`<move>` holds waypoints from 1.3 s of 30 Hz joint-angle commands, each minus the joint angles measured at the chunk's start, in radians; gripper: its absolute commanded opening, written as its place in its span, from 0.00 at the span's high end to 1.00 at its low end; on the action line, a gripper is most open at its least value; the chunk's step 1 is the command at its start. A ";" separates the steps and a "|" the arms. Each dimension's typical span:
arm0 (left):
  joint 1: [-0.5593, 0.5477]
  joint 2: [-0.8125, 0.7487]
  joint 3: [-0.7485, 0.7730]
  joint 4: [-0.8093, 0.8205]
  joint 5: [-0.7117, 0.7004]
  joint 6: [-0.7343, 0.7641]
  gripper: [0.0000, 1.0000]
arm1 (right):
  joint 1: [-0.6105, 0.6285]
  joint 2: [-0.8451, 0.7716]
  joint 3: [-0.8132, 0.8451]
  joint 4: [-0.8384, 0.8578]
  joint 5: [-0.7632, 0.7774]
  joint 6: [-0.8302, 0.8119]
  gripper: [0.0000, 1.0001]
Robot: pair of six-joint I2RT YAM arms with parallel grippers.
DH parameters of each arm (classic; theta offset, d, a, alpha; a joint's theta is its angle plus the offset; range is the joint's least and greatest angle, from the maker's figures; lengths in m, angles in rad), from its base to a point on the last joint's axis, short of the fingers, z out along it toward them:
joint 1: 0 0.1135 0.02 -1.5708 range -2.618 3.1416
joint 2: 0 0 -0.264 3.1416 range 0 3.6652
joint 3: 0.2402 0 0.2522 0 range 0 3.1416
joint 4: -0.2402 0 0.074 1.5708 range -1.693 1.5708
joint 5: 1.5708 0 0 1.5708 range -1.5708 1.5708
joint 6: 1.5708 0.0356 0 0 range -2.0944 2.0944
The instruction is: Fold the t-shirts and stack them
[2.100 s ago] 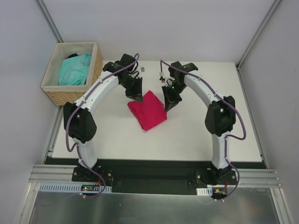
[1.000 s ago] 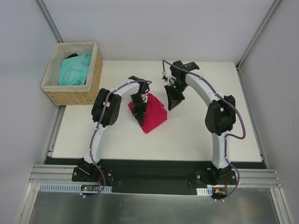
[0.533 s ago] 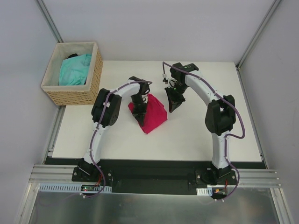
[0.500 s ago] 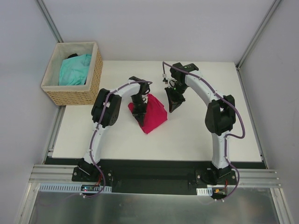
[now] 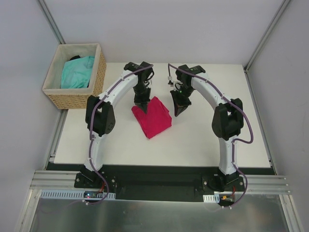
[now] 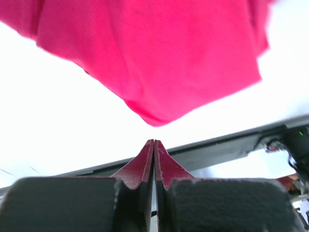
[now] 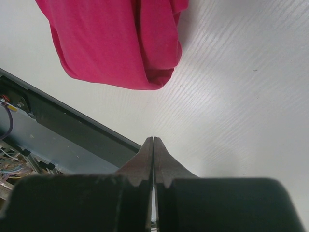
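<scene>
Item: crimson t-shirt (image 5: 153,118), folded small on the tabletop (image 5: 203,140), flanked by my left pincer (image 5: 144,104) and right pincer (image 5: 176,112), both shut and empty; turquoise t-shirt (image 5: 77,71) in the basket (image 5: 72,99), which I judge I must fetch next.

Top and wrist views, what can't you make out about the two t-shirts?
- turquoise t-shirt: top view, crumpled in the basket, whose walls hide its lower part.
- pink t-shirt: both wrist views cut it off at the top edge.
- dark item behind the turquoise one: top view, too small to identify.
</scene>
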 commanded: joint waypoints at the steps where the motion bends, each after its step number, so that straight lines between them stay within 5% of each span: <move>1: -0.002 -0.073 0.001 -0.130 0.078 -0.005 1.00 | 0.003 -0.019 0.053 -0.037 -0.015 0.001 0.99; 15: -0.080 0.103 0.059 -0.018 0.258 0.060 1.00 | 0.001 -0.026 0.050 -0.040 0.008 -0.001 0.99; 28: -0.122 0.218 -0.135 0.091 0.111 0.037 1.00 | 0.001 -0.055 0.009 -0.041 0.031 -0.005 0.99; 39: -0.126 0.428 -0.038 0.086 0.087 0.069 1.00 | 0.000 -0.068 -0.006 -0.044 0.047 -0.010 0.99</move>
